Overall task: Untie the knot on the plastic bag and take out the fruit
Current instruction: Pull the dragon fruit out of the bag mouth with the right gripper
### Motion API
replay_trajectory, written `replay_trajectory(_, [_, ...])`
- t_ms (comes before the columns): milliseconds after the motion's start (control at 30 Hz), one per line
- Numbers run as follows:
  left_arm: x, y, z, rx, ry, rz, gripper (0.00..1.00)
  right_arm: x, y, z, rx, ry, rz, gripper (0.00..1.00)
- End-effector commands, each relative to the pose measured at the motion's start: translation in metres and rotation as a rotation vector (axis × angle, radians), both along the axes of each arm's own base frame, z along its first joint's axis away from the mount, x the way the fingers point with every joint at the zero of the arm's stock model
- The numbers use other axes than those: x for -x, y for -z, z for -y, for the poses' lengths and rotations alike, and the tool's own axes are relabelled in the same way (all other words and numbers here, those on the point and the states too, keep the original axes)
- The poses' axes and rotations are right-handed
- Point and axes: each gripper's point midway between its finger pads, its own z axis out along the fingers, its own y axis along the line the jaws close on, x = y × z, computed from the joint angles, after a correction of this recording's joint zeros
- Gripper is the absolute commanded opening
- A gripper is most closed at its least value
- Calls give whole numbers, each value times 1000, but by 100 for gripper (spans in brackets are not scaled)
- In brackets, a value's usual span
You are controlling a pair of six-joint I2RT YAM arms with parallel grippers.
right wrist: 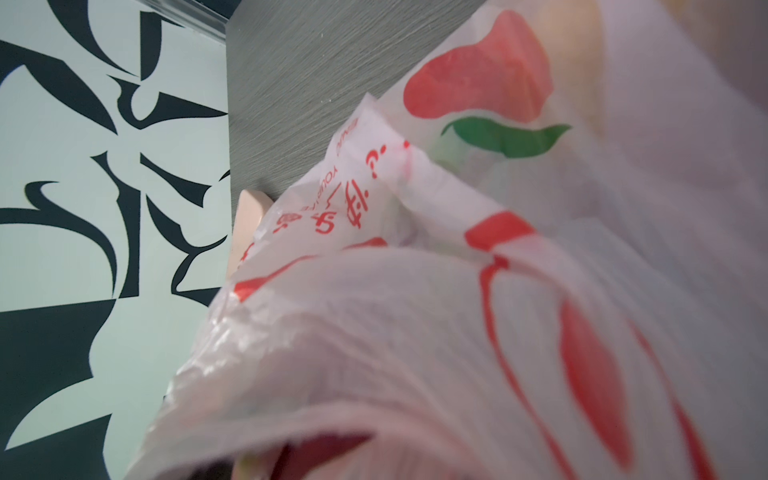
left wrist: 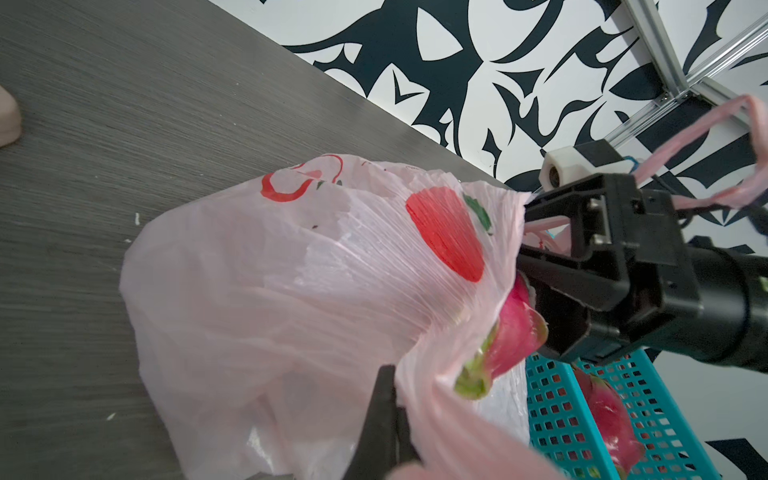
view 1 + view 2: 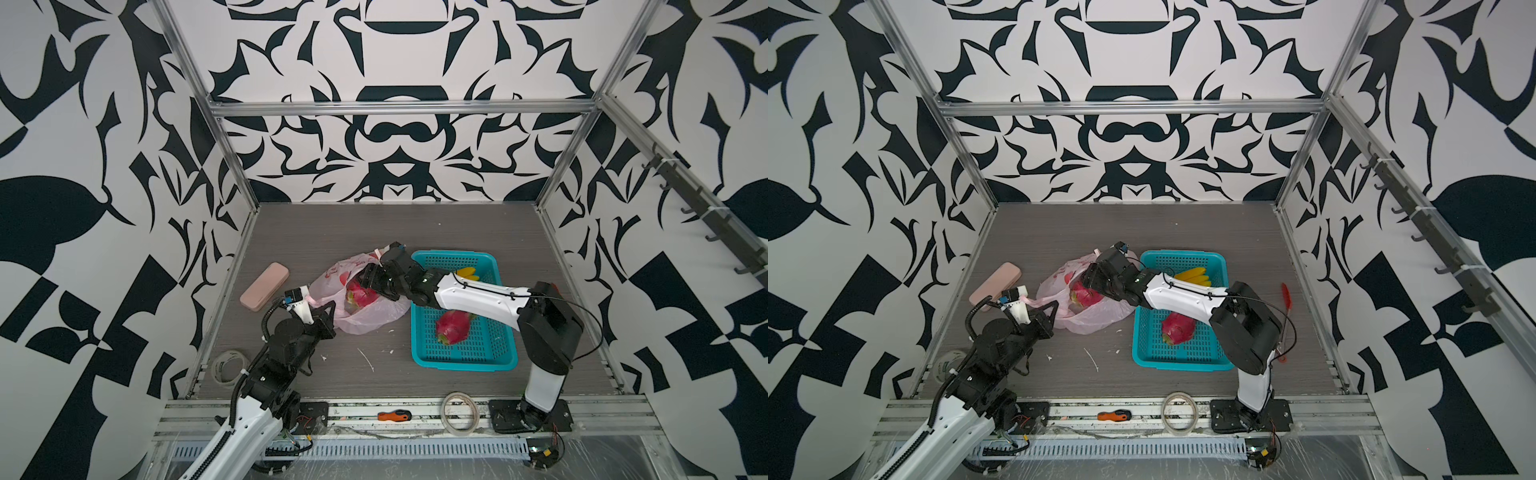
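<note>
At bag (image 3: 374, 316) mouth: my left jaws clamp the rim, holding it open; right jaws spread at dragon fruit (image 3: 359, 294).

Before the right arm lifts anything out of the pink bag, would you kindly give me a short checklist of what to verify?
1. The knot undone: ok; the plastic bag gapes at its mouth.
2. The left tool pinning the bag: ok, shut on its plastic.
3. The right tool gripping the bagged dragon fruit: cannot tell; film hides the tips.
4. The handle loop free of the right wrist: not ok; it seems draped across it.
5. Room in the basket: ok; the bananas and the basket dragon fruit leave bare floor.
6. The orange found: cannot tell; none in view.
</note>
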Motion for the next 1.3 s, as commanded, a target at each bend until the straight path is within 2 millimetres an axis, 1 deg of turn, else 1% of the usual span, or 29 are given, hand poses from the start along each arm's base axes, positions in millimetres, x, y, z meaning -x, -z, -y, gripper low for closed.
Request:
replay_trajectory(0, [-5, -15, 7, 46, 17, 54, 0, -4, -47, -5, -107, -9, 82, 0])
replay_trajectory(333, [-19, -21, 11, 52, 4, 88, 0, 4, -67, -11, -164, -51, 90, 0])
replay_trajectory(567, [-31, -37, 7, 31, -44, 141, 0, 25, -73, -14, -151, -161, 68, 0])
replay_trajectory(700, [-38, -42, 8, 15, -51, 155, 0, 40, -82, -12, -136, -241, 66, 0])
replay_trajectory(900, [-46, -51, 9, 17, -67, 174, 0, 68, -90, 0, -90, -357, 50, 0])
replay_trajectory(1067, [-51, -58, 7, 1, -87, 188, 0, 91, -99, 17, -70, -425, 44, 0])
replay_trajectory(1267, [-52, -63, 2, -20, -111, 195, 0, 112, -105, 41, -27, -466, 47, 0])
